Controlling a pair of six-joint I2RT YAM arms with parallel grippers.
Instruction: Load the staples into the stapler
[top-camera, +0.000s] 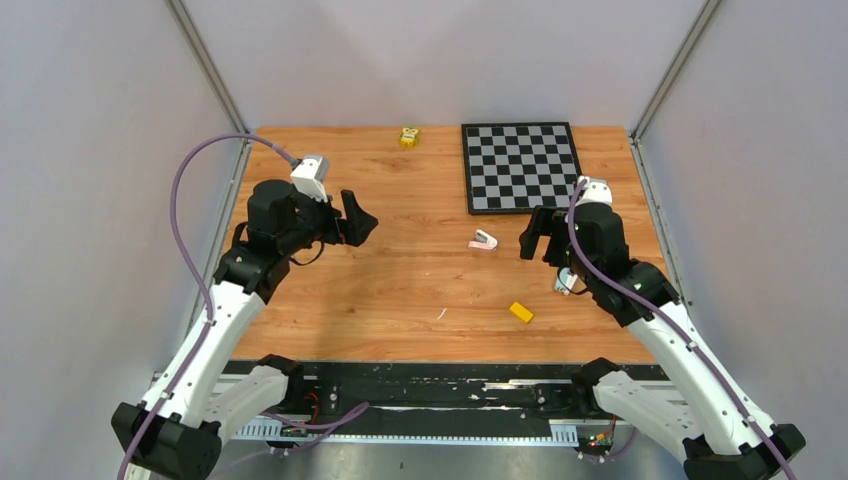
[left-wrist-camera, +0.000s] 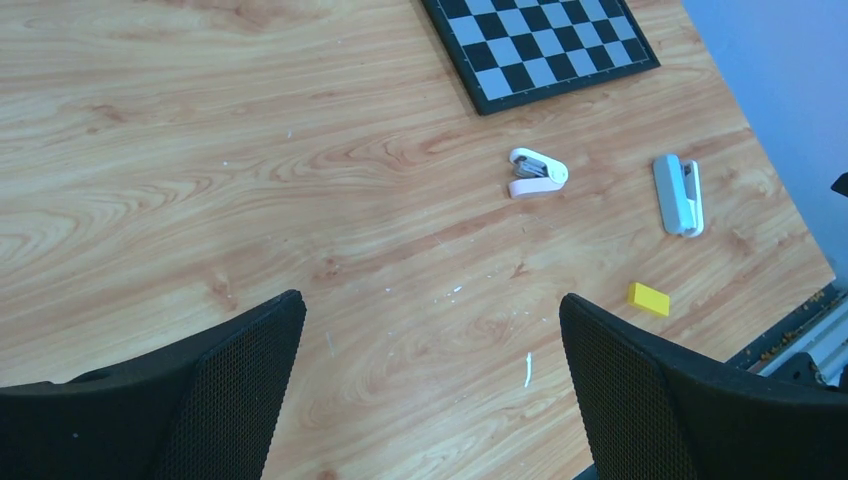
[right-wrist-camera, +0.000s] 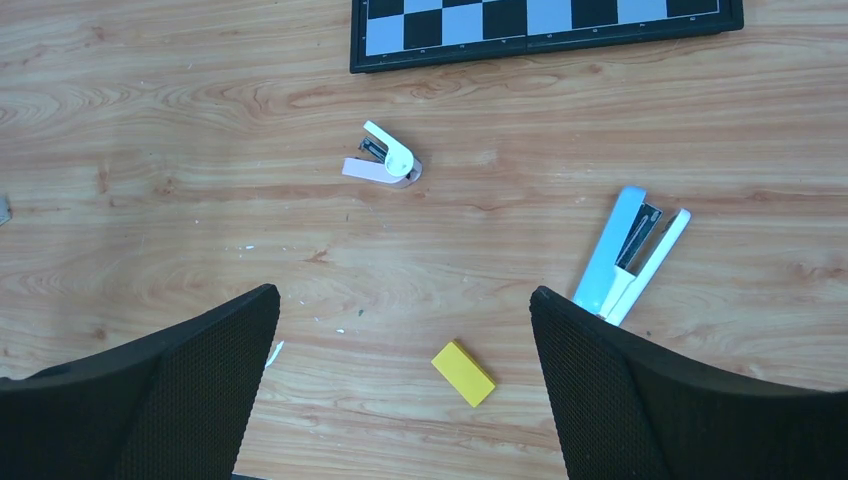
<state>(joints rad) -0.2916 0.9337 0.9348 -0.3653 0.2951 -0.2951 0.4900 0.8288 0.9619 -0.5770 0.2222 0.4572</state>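
A pale blue stapler (right-wrist-camera: 630, 255) lies open on the wooden table at the right, half hidden under my right arm in the top view (top-camera: 565, 282). A smaller pink and white stapler (top-camera: 483, 240) lies mid-table, also hinged open (right-wrist-camera: 385, 165). The staples are not plainly in view; a grey corner (right-wrist-camera: 3, 208) cut off by the left edge of the right wrist view is too little to name. My right gripper (top-camera: 535, 240) hovers open above and just right of the pink stapler. Far to the left, my left gripper (top-camera: 362, 228) hangs open and empty.
A yellow block (top-camera: 521, 312) lies near the front, below my right gripper's open jaws (right-wrist-camera: 463, 372). A black and white chessboard (top-camera: 520, 165) covers the back right. A small yellow toy (top-camera: 409, 137) sits at the back edge. A white sliver (left-wrist-camera: 528, 368) lies on the wood.
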